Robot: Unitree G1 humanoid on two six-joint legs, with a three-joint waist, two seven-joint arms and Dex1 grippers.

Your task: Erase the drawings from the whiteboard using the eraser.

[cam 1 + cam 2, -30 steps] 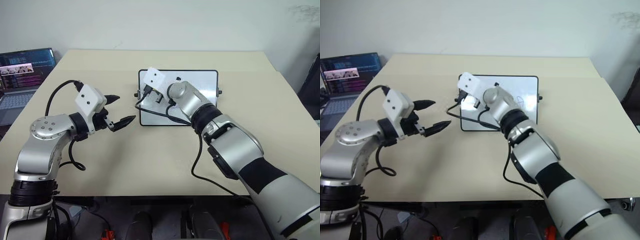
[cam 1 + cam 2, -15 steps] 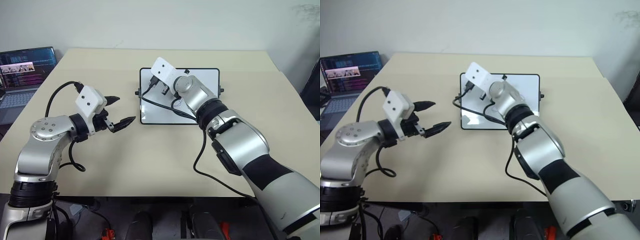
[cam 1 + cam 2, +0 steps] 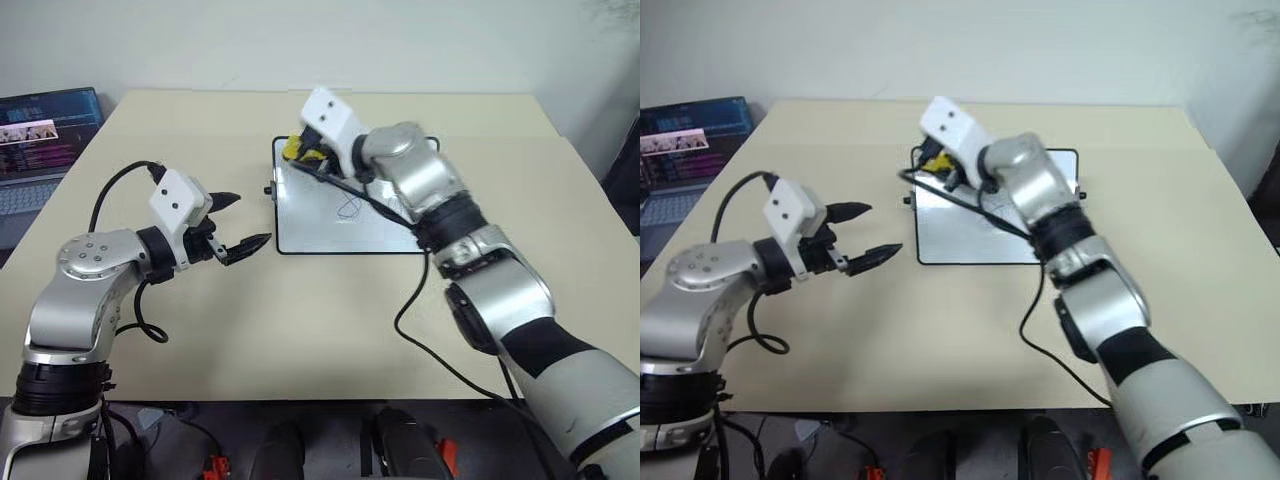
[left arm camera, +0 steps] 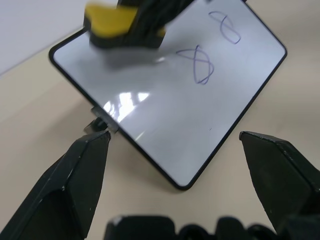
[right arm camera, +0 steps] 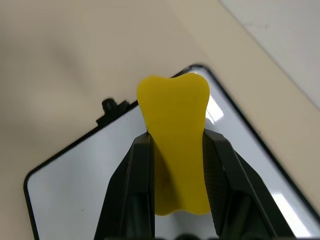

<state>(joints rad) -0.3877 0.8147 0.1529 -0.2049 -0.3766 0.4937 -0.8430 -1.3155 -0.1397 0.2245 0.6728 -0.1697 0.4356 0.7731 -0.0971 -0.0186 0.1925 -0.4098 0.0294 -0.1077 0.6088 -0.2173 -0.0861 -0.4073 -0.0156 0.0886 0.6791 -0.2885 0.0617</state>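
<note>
Eraser: we see the yellow eraser (image 5: 175, 145) pinched at its narrow waist between the two black fingers of the right tool (image 5: 176, 150); it hangs over the far-left corner of the whiteboard (image 3: 330, 225); whether its dark underside touches the glossy face, we cannot tell.

Right tool: clamped tight on the eraser, both fingers pressing its flanks; the rounded head juts out past the fingertips.

Left tool: the left tool (image 3: 243, 220) hovers over the bench (image 3: 300, 310) just left of the board, fingers spread wide, holding nothing.

Whiteboard: it lies flat on the bench, mid-scene, black-framed, with a small knob (image 4: 100, 122) on its left edge; two blue drawings (image 4: 200, 65) show on it in the left wrist view, right of the eraser.

Handling, eraser: we judge it light and slightly yielding, a moulded block with a felt-like base; the waist is the natural hold, and the present grip looks sound; pressing hard could twist it between the fingers.

Handling, board: we judge it light, stiff and slick; it may slide on the bench under a wiping stroke; the free left tool could steady it at the left edge.

Laptop: a laptop (image 3: 40, 150) sits open at the far left, well apart from the work.
</note>
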